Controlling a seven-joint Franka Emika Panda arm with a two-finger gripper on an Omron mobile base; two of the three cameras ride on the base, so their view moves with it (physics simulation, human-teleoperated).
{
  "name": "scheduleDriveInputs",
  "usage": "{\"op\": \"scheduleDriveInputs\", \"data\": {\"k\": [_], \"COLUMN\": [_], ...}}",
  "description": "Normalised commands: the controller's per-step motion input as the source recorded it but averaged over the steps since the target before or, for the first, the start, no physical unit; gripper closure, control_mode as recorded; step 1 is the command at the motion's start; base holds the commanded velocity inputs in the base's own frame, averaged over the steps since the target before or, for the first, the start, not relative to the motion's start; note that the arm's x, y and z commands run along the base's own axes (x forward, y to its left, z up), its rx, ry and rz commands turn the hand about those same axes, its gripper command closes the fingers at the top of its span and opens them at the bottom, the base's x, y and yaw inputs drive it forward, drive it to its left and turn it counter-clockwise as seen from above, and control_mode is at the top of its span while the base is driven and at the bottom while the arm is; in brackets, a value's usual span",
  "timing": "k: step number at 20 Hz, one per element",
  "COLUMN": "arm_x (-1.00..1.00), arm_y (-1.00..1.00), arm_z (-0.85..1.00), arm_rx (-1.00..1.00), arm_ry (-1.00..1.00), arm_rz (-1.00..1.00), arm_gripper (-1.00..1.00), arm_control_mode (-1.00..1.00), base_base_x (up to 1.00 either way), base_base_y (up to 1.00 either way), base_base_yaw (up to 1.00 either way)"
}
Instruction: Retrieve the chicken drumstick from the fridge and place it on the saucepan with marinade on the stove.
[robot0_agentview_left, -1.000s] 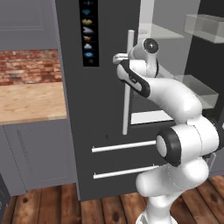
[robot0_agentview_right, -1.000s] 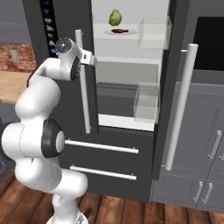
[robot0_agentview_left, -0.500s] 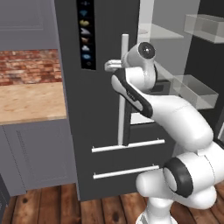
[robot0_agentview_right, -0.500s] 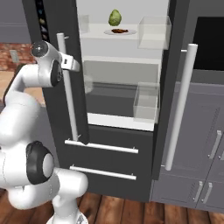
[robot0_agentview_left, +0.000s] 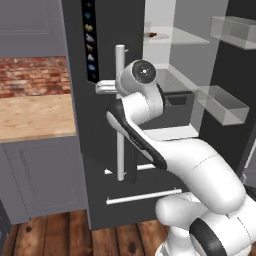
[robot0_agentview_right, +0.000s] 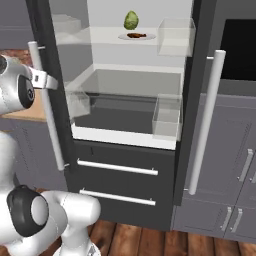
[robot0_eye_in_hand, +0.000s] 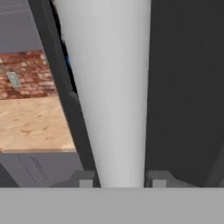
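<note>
The fridge (robot0_agentview_right: 125, 150) stands with its left door (robot0_agentview_left: 102, 130) swung partly open, showing a white interior. My gripper (robot0_agentview_left: 106, 88) is shut on that door's long silver handle (robot0_agentview_left: 120, 120), about a third of the way down the bar. From the right the gripper (robot0_agentview_right: 44, 80) shows on the same handle (robot0_agentview_right: 50, 125). In the hand view both fingertips (robot0_eye_in_hand: 85, 179) flank the handle (robot0_eye_in_hand: 109, 87). The chicken drumstick (robot0_agentview_right: 135, 35) lies on a white plate (robot0_agentview_right: 148, 37) on the top shelf, beside a round green vegetable (robot0_agentview_right: 131, 20). Saucepan, marinade and stove are out of view.
A wooden counter (robot0_agentview_left: 30, 115) with a brick wall behind it lies left of the fridge, over grey cabinets (robot0_agentview_left: 40, 175). The right fridge door (robot0_agentview_right: 200, 100) is open, with its own bar handle (robot0_agentview_right: 205, 120). Clear bins (robot0_agentview_right: 167, 117) sit inside, and two drawers (robot0_agentview_right: 117, 167) lie below.
The left fridge door has swung further open with my gripper on its handle, and the arm has followed it to the left. More of the white interior shows.
</note>
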Motion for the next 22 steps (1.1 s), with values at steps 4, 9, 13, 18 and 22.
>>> {"op": "scheduleDriveInputs", "data": {"k": [4, 9, 13, 18, 22], "arm_x": [-0.64, -0.28, -0.2, -0.67, -1.0], "arm_y": [1.0, 0.97, 0.44, 0.03, -0.54], "arm_z": [0.0, 0.0, 0.0, 0.0, 0.0], "arm_rx": [0.0, 0.0, 0.0, 0.0, 0.0], "arm_ry": [0.02, 0.06, 0.0, -0.01, -0.15], "arm_rz": [0.0, 0.01, 0.18, 0.27, 0.16], "arm_gripper": [1.0, 1.0, -1.0, -1.0, -1.0], "arm_control_mode": [-1.0, -1.0, -1.0, -1.0, -1.0], "base_base_x": [0.0, 0.0, 0.0, 0.0, 0.0], "base_base_y": [0.0, 0.0, 0.0, 0.0, 0.0], "base_base_yaw": [0.0, 0.0, 0.0, 0.0, 0.0]}}
